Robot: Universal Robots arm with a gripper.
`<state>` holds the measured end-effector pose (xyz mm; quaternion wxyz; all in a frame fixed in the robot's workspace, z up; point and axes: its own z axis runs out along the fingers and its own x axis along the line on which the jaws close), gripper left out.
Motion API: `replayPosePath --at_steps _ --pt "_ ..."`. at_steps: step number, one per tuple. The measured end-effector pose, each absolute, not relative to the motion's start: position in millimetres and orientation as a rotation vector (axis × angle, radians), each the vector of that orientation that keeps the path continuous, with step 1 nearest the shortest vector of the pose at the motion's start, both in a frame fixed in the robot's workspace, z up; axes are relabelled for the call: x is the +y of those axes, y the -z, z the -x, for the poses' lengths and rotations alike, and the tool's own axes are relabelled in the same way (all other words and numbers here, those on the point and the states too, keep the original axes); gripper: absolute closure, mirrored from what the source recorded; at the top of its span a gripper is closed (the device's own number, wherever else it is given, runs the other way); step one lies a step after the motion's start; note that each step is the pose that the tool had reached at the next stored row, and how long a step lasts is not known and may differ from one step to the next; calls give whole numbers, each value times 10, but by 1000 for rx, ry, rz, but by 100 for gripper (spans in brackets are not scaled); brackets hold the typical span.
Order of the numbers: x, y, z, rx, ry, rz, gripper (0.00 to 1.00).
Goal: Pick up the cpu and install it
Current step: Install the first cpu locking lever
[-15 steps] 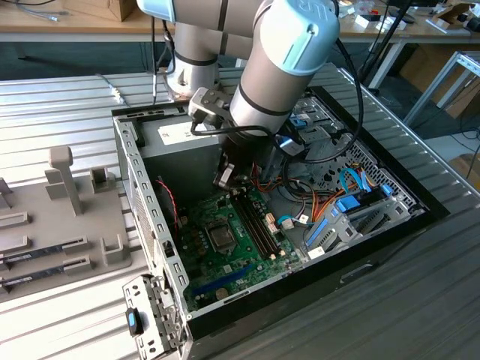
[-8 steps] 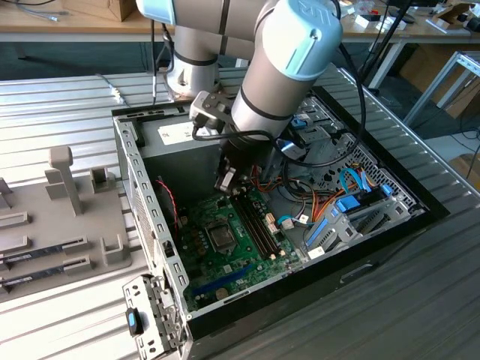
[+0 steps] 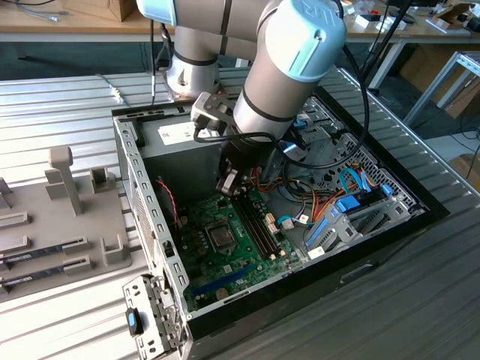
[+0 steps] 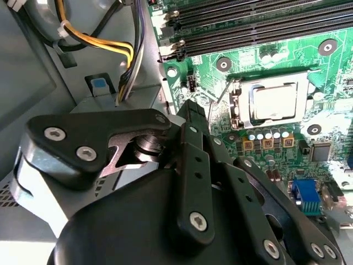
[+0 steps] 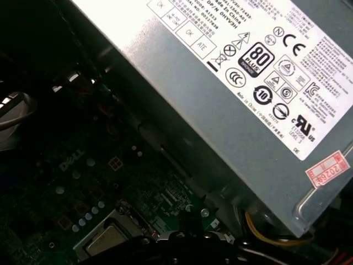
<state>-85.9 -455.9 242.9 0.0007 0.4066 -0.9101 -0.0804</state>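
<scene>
Hanging closed and empty, gripper (image 4: 190, 113) clears cpu (image 4: 274, 103) seated in its socket.

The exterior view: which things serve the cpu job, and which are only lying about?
Job: cpu sitting in the socket on the motherboard; gripper above the board.
Lying about: power supply, memory slots, grey fixture, blue cables.

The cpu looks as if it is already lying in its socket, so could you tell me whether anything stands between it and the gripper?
Nothing visible does. The cpu lies in the open socket frame on the motherboard; the gripper hangs beside it, near the memory slots, with bare board between them.
</scene>
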Motion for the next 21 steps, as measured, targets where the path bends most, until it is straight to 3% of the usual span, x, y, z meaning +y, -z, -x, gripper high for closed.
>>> replayPosePath --at_steps 21 --pt "-4796 -2505 859 -2850 216 -1275 89"
